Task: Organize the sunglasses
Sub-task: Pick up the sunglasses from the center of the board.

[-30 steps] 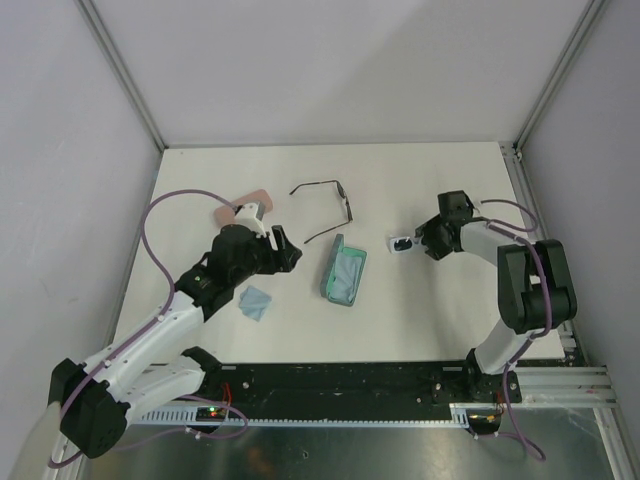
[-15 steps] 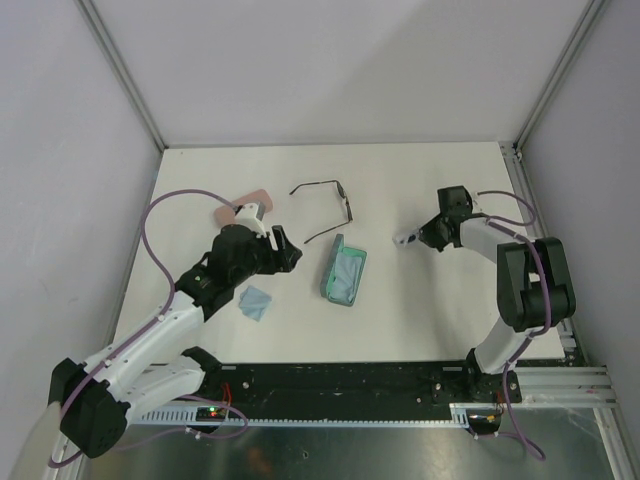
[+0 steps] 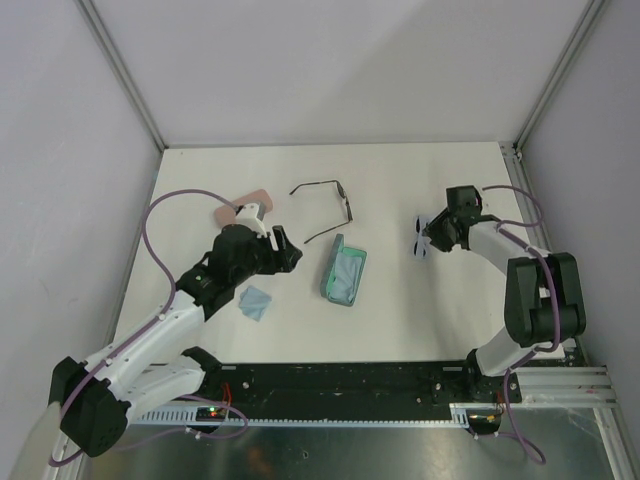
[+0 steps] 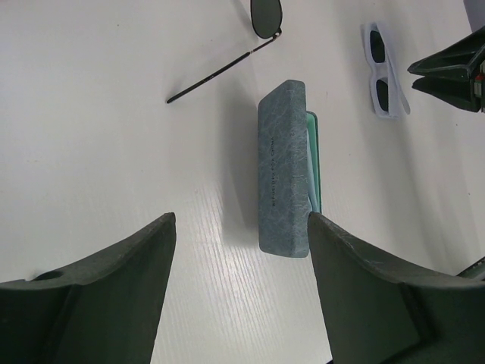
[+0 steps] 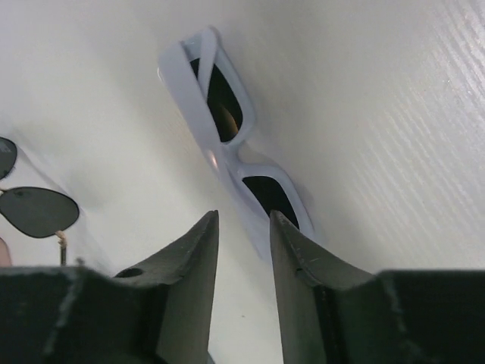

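The white sunglasses (image 3: pixel 423 241) lay lenses-up on the right side of the counter (image 3: pixel 420 320), well apart from the open blue-grey case (image 3: pixel 343 272). The right end effector (image 3: pixel 437 236) sat low at their near end, jaws only narrowly parted. From its wrist view the frame ran up to the gap, with no firm grip evident. I judged the step to be picking up this pair. The next move called for centring the fingers on the frame, closing, then carrying it to a case.

The black wire sunglasses (image 3: pixel 346 206) lay unfolded just beyond the blue-grey case. The left end effector (image 3: pixel 286 250) hung wide and empty beside that case. A pink case (image 3: pixel 240 205) and a light-blue cloth (image 3: pixel 255 300) lay at the left.

The counter was plain white, enclosed by pale grey walls with metal corner posts.
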Controlling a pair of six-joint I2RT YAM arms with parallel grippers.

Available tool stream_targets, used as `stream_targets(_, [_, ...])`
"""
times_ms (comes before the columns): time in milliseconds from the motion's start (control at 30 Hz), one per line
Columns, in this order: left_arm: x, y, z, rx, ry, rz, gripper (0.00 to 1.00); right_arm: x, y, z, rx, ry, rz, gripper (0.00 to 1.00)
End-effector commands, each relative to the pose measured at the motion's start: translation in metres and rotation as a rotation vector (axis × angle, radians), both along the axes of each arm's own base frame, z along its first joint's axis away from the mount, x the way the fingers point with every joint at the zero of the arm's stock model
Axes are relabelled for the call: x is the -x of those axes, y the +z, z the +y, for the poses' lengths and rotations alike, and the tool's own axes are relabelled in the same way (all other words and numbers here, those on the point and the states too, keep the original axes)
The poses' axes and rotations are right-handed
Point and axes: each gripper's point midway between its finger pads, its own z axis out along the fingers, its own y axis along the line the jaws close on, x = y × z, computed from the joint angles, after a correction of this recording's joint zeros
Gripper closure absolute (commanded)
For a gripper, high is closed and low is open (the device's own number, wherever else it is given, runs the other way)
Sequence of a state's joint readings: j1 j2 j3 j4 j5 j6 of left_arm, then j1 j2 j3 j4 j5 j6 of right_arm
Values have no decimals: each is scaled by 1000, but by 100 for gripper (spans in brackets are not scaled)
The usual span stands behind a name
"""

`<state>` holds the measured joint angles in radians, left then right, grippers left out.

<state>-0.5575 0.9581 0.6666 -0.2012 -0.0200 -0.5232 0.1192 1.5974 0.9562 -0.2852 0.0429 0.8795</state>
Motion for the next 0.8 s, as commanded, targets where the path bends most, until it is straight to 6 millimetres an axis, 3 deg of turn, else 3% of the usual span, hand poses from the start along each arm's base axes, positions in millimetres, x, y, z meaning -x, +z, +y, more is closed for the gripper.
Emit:
stream_targets(0, [-3,12,-1,14,-8,-33,25,-8,16,-4,42,56,-89,59])
stream_targets(167, [-4,13,-1,16,-9,-37,25,-23,20,2,158,181,-129,50])
stream_targets(467, [-4,12,-1,12,-10,-35,25,-45,20,11,570,360,-49,54])
stream_targets(767, [-5,12,-1,9,-10,-34,25,-47,10,0,725,355,35,58])
